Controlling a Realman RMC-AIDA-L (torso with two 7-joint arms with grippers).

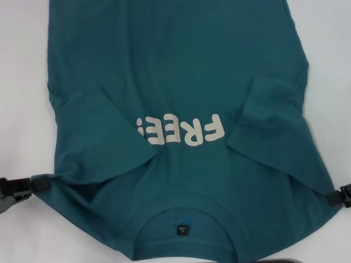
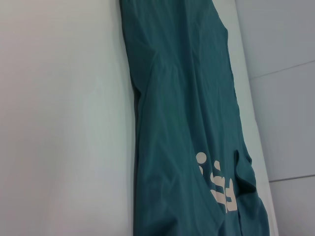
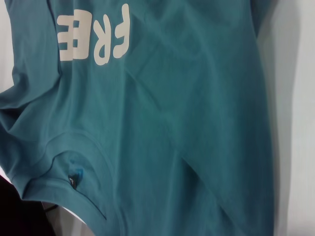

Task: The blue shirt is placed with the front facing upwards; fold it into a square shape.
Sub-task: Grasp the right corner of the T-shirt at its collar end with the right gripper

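The blue shirt [image 1: 181,71] lies front up on the white table, collar [image 1: 186,204] nearest me, with a black neck label [image 1: 180,230]. The cream "FREE!" print [image 1: 184,131] reads upside down. Both sleeves are folded inward over the chest, one on the left [image 1: 98,142] and one on the right [image 1: 271,118]. My left gripper [image 1: 37,183] pinches the shirt's left shoulder corner. My right gripper [image 1: 335,196] is open at the right shoulder corner, which is drawn out to a point. The shirt also shows in the left wrist view [image 2: 182,123] and the right wrist view [image 3: 187,113].
The white table [image 1: 22,82] shows bare on both sides of the shirt. The shirt's hem runs out of the head view at the far side. A pale wall or floor panel [image 2: 285,59] lies beyond the table edge in the left wrist view.
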